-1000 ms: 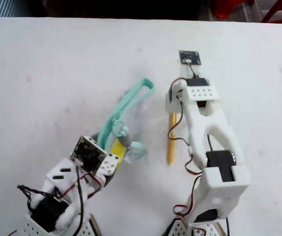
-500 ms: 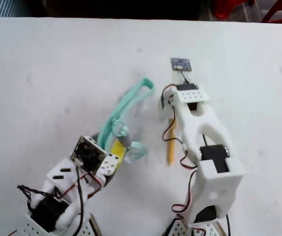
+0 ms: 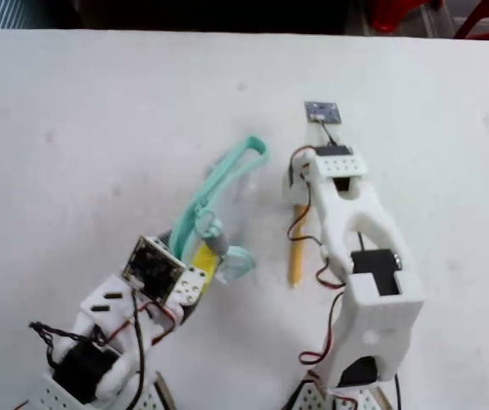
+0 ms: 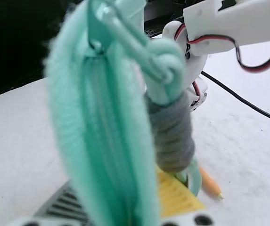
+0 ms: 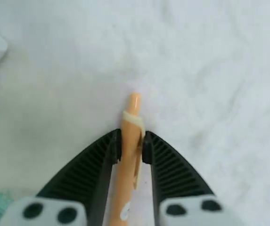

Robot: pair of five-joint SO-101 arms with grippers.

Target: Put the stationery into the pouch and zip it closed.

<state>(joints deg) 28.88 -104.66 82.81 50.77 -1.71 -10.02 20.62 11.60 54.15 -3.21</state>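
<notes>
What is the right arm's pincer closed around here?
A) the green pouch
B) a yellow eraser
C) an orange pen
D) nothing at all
C: in the right wrist view the right pincer has its black fingers pressed against either side of the orange pen, while the green pouch is over at the other arm.

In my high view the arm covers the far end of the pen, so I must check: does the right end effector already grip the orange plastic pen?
Observer: Yes, the right end effector is shut on the orange plastic pen, one black finger on each side.
Operator: Which part sticks out past it?
Observer: The end with the pale clip, pointing out over the white table.
Operator: And the pouch?
Observer: The mint green fabric pouch stands on edge; a grey wound cord is on its zip pull.
</notes>
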